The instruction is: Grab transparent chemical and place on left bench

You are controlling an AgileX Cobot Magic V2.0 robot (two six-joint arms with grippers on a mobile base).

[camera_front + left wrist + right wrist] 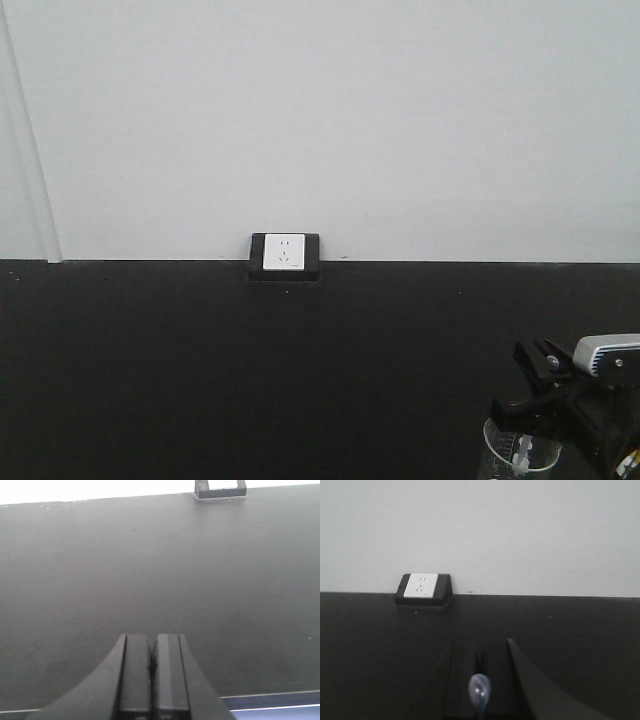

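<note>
The transparent chemical, a clear dropper, shows only its bluish-white bulb [479, 690] in the right wrist view, standing between the dark fingers of my right gripper [480, 652], which is shut on it. In the front view that right gripper [538, 362] hangs low at the bottom right, just above a clear glass beaker [520, 452]. My left gripper [151, 639] is shut with nothing in it, hovering over the black worktop [150, 570]. The left bench is out of view.
The black worktop [250, 370] ahead runs to a white wall [320, 110]. A white socket in a black housing [284, 255] sits at the wall's foot. A blue cabinet edge [280, 707] shows below the worktop's near edge.
</note>
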